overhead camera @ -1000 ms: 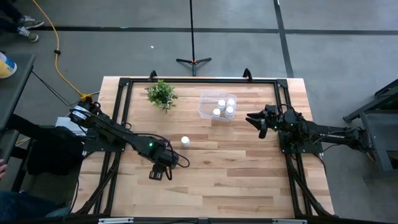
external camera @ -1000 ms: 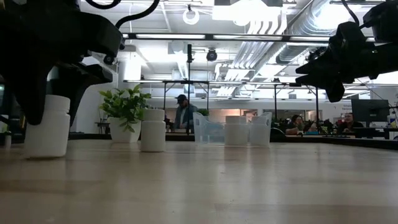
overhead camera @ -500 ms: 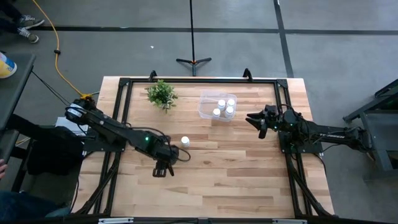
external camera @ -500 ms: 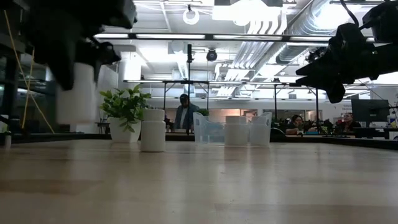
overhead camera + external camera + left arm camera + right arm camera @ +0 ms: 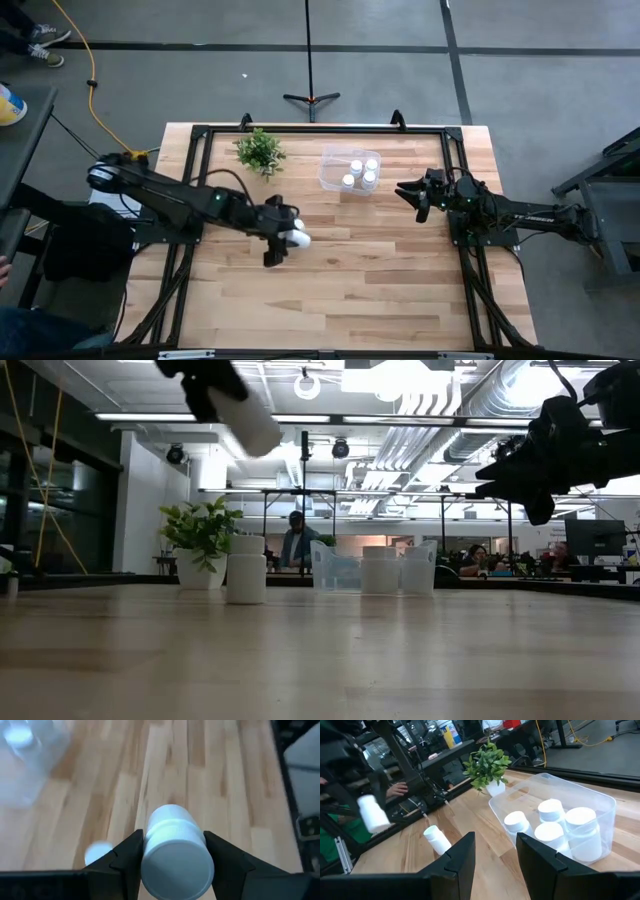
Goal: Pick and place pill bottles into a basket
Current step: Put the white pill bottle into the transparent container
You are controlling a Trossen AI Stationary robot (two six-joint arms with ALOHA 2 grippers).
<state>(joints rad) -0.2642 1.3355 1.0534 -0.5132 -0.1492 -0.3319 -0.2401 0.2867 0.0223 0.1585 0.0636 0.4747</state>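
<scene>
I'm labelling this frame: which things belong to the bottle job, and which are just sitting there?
Job:
- bottle in the left gripper, held above the table
- bottle standing on the table
- four bottles in the clear basket

Not part of it:
- potted plant
- right gripper, waiting, open

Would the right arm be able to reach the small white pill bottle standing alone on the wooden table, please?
Probably yes: the right tool is empty and the standing bottle has bare table before it.
</scene>
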